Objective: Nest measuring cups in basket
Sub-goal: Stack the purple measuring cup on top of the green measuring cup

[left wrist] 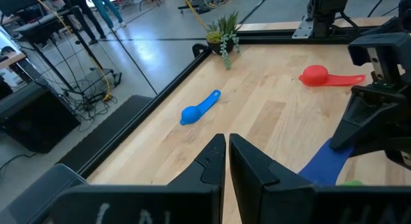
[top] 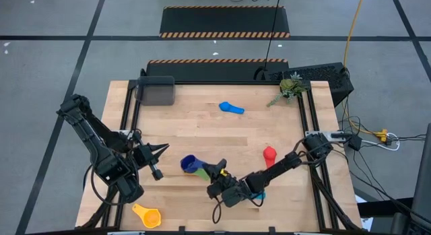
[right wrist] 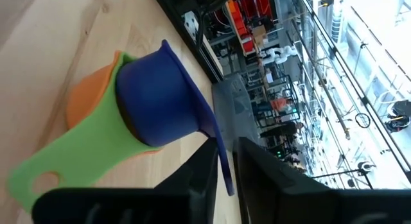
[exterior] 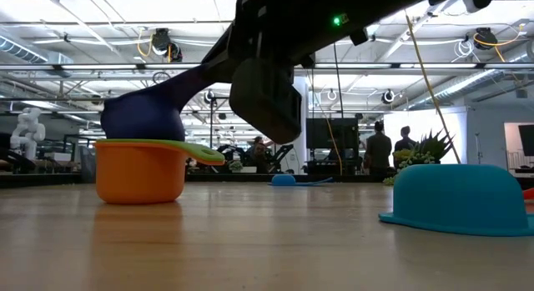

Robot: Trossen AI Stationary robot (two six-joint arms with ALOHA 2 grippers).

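Right gripper (top: 217,169) low over near-centre of the light wooden table (top: 202,134), right at the flat handle of the dark blue plastic measuring cup (top: 188,163). Handle passes between its jaws in the right wrist view; cannot tell whether clamped or let go. Dark blue cup seated tilted inside the green plastic measuring cup (right wrist: 70,156), itself nested in the orange plastic measuring cup (exterior: 140,170); stack standing on the table, well apart from the dark grey rectangular plastic basket (top: 155,91) at the far left corner.

Left gripper (top: 163,150) closed on nothing, hovering just left of the stack, pointing toward it.

Other cups loose on the table, none in the basket: yellow plastic measuring cup (top: 147,215) at near left edge; red plastic measuring cup (top: 269,154) on the right side, beside the right arm; light blue plastic measuring cup (top: 231,108) far centre; second light blue cup (exterior: 459,199) upside down under the right arm. Small green plant sprig (top: 291,87) at far right corner.
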